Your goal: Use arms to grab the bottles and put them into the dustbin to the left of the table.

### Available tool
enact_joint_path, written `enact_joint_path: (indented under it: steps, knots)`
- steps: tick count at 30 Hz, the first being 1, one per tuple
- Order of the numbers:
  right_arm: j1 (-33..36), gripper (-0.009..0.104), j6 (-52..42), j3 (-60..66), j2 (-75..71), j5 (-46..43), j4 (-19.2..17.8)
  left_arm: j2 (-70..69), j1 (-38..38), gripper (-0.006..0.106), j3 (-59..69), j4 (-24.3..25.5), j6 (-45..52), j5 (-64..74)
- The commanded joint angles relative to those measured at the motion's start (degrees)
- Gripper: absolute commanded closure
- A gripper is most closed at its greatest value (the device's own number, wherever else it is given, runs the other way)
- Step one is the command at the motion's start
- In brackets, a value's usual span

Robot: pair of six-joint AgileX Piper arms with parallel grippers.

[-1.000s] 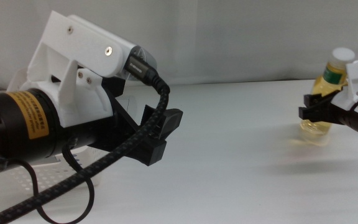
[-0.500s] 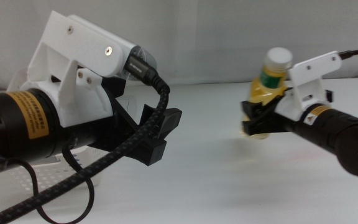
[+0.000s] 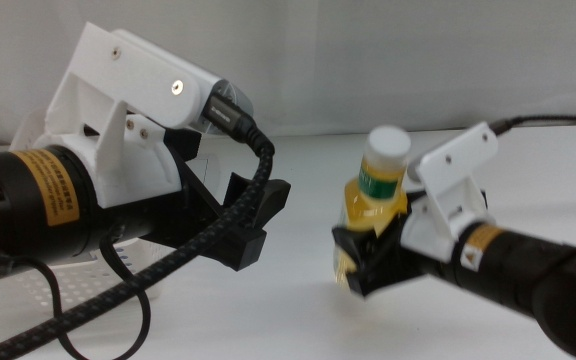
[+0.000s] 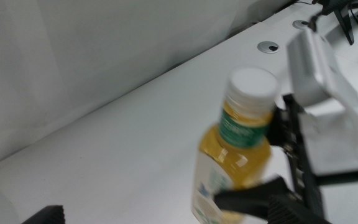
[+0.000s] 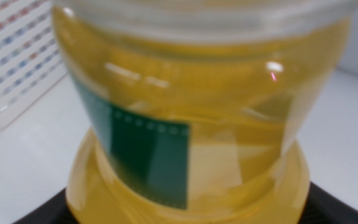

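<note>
White table (image 3: 298, 310), two arms over it.
Right gripper (image 3: 360, 262) is clamping the yellow-liquid bottle (image 3: 373, 205) beside the left gripper (image 3: 258, 215), whose jaws are standing apart.

The bulky left arm (image 3: 78, 200) has an angular white plastic housing with two small screws on its side, over a black cylindrical body bearing a yellow label with dark print. A thick black braided cable (image 3: 183, 262) plugs in with a black connector at the housing's right end and loops downward. The right arm (image 3: 508, 265) is likewise black, with a white plastic bracket, two screws, and a small yellow label
</note>
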Motion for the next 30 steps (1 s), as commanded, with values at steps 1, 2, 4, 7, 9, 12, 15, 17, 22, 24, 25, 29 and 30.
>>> enact_joint_path:
  steps: [1,2,4,7,9,12,15,17,22,24,25,29,30]
  knots:
    - [1.7,0.097,0.1,1.8,-3.2,-3.8,0.4,0.0,-0.3,0.016,0.3,-0.1,0.0,0.1]
    - [2.2,0.097,0.2,2.7,-3.9,-3.8,0.4,0.0,-0.3,0.016,0.3,-0.1,0.0,0.1]
    - [2.4,0.097,0.1,4.2,-4.6,-3.6,0.5,0.0,-0.3,0.016,0.3,-0.1,0.0,0.1]
    - [2.2,0.097,-1.7,5.3,-3.8,-4.7,2.4,0.0,-0.3,0.016,0.3,-0.1,0.0,0.1]
    - [2.2,0.097,-5.0,5.3,-2.7,-7.0,4.7,0.0,-0.3,0.016,0.3,-0.1,0.0,0.0]
    - [2.2,0.097,-7.6,5.3,-0.6,-10.2,7.4,0.0,-0.3,0.016,0.3,-0.1,0.0,0.0]
    - [2.2,0.097,-7.9,5.3,3.3,-13.3,8.1,0.0,-0.3,0.016,0.3,-0.1,0.0,0.0]
    - [2.2,0.097,-7.6,5.1,5.3,-14.7,8.1,0.0,-0.3,0.016,0.3,-0.1,0.0,0.0]
    - [2.2,0.097,-7.3,4.4,8.0,-16.4,8.8,0.0,-0.3,0.016,0.3,-0.1,0.0,0.1]
    - [2.2,0.097,-7.0,4.3,8.1,-16.5,9.2,0.0,-0.3,0.016,0.3,-0.1,0.0,0.3]
    - [2.2,0.097,-6.8,4.3,8.1,-16.5,9.5,0.0,-0.3,0.016,0.3,-0.1,0.0,0.3]
    - [2.2,0.097,-6.0,4.3,8.1,-16.4,9.9,0.0,-0.3,0.016,0.3,-0.1,0.0,0.3]
    - [2.2,0.097,-6.0,4.3,8.1,-16.4,9.9,0.0,-0.3,0.016,0.3,-0.1,0.0,0.3]
